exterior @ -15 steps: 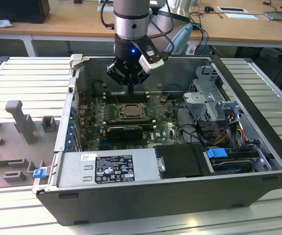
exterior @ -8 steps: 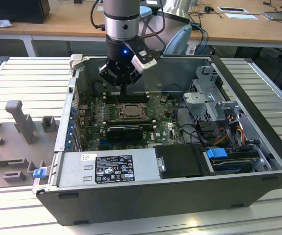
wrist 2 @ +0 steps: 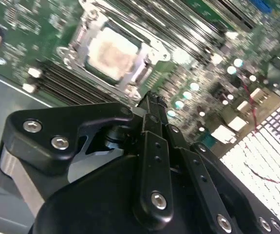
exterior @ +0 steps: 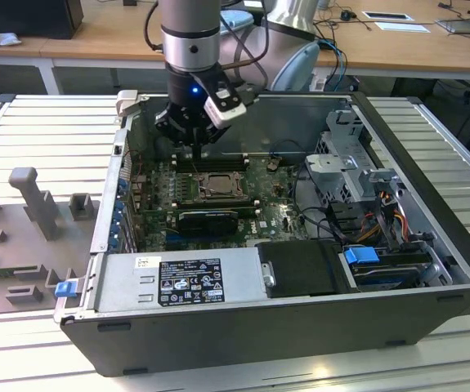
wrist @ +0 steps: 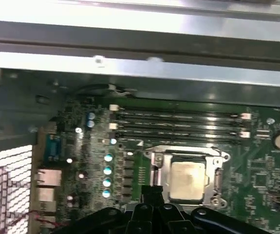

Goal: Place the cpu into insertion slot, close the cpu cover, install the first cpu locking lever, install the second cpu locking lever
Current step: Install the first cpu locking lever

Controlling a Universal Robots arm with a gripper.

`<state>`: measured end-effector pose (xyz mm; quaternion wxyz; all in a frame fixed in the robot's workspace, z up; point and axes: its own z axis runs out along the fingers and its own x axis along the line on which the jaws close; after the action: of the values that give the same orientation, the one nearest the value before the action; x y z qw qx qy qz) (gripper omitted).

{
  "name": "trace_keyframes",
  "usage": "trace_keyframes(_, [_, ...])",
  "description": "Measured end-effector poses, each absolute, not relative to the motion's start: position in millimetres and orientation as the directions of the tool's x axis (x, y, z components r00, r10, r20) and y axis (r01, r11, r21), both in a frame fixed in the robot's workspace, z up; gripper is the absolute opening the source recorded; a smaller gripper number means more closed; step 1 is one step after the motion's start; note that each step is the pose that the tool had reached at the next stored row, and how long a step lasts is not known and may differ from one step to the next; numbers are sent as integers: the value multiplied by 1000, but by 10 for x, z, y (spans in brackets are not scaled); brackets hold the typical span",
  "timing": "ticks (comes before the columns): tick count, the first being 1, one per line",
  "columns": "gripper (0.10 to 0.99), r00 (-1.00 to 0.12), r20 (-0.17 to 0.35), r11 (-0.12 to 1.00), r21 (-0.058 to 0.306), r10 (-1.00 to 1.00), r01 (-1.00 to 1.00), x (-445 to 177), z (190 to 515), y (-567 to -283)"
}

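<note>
1. Roughly upright, the arm point(exterior: 190, 33) comes down from the top of the exterior view, its silver-and-grey wrist vertical over the open computer case point(exterior: 259, 335).
2. The gripper point(exterior: 198, 153) points straight down into the case, with a blue light glowing on its black body.
3. Its fingertips are pressed together into one narrow black point, as the second wrist view shows, with nothing seen between them.
4. In the exterior view that point hangs over the long black memory slots point(wrist: 178, 124), just beside the far edge of the insertion slot point(exterior: 194, 186).
5. Whether the tips touch the motherboard point(exterior: 275, 220) cannot be told.
6. The cpu point(wrist: 187, 180), pale and silvery-beige, lies flat and square inside the insertion slot and is apart from the gripper.
7. The cpu cover point(wrist: 155, 168) lies down around the chip as a silver frame, and the chip's face shows through the cut-out centre.
8. In both wrist views the gripper's dark linkages sit near one corner of that frame.
9. The case rests on a ribbed metal table point(exterior: 47, 131). Grey fixture blocks point(exterior: 34, 196) stand on the table at the exterior view's left, well apart from the arm.
</note>
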<state>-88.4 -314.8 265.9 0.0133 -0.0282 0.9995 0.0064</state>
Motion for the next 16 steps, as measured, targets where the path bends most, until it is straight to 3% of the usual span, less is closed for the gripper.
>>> trace_keyframes(7, [106,-998,-29,998,16,-56,-56,-1142,2626,-3141])
trace_keyframes(16, [106,-998,-28,998,16,-56,-56,-1160,2589,-2910])
